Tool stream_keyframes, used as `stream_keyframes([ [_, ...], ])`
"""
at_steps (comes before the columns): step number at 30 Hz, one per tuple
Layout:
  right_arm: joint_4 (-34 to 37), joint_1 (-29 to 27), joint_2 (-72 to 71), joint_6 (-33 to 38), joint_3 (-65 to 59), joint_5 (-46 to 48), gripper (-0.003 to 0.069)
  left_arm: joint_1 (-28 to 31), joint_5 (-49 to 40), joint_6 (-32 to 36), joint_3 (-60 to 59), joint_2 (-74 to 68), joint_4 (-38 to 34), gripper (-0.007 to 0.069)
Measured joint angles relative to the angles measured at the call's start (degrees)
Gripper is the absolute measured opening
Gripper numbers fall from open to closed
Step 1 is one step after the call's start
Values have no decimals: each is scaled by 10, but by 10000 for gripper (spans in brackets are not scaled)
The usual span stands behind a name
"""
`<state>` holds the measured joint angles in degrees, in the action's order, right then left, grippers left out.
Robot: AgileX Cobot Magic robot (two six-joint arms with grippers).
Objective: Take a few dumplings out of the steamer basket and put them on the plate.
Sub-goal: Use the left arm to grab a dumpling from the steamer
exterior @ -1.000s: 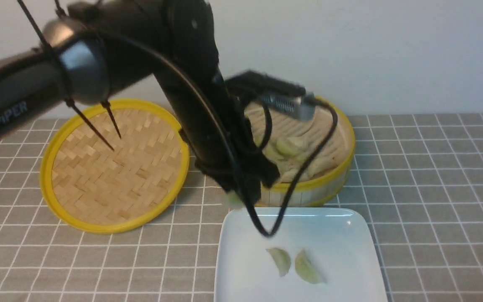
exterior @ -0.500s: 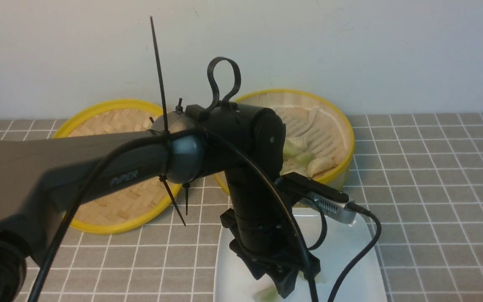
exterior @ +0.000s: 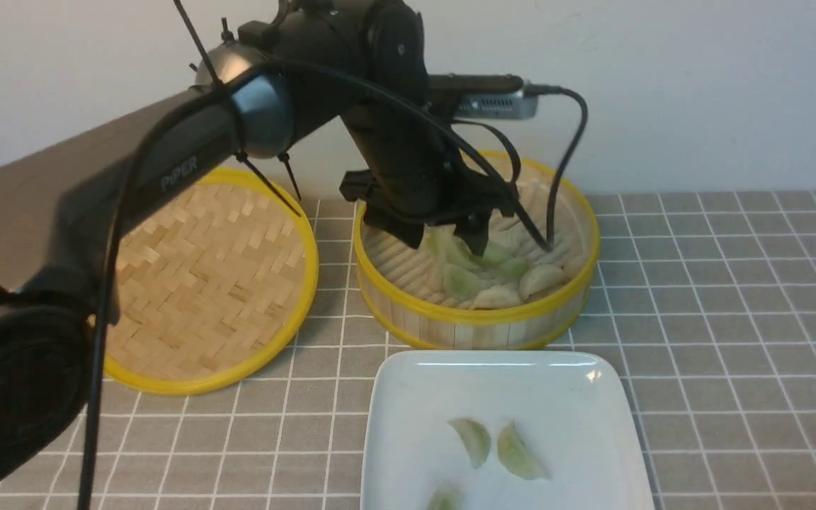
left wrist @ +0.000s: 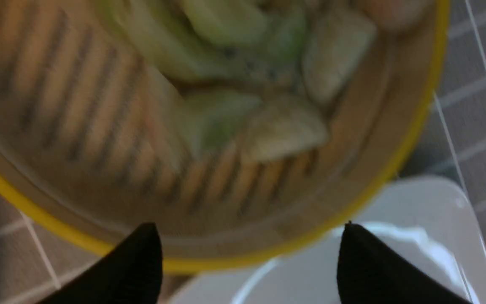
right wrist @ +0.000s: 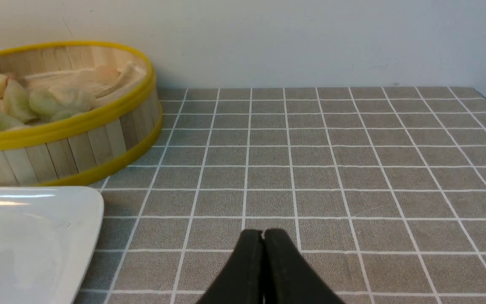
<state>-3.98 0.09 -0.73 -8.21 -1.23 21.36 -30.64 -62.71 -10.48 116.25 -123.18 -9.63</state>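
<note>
Grey checked tablecloth [exterior: 734,283]. My left gripper [left wrist: 248,230] gapes empty over round yellow-rimmed bamboo steamer basket [exterior: 479,324]; pale crescent dumplings [exterior: 496,296] clumped inside, three on glossy white square plate [exterior: 408,397]. Risk: jaws pinch two together.

The left arm [exterior: 188,156] has withdrawn from over the plate [exterior: 578,397] to the far side and now stands above the steamer basket [exterior: 479,322]. The left fingers [left wrist: 133,270], previously closed on a dumpling, are now spread wide and empty. The plate count has risen from two to three; the added dumpling [exterior: 445,498] lies at the near edge.
</note>
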Motion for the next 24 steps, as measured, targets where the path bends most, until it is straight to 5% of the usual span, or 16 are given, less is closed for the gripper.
stream_keyframes([
  [6, 0, 0, 0, 0, 0, 0, -13, 15, -1, 0, 87, -98, 20, 489],
  [24, 0, 0, 0, 0, 0, 0, -13, 15, -14, 52, 98, -153, -9, 488],
])
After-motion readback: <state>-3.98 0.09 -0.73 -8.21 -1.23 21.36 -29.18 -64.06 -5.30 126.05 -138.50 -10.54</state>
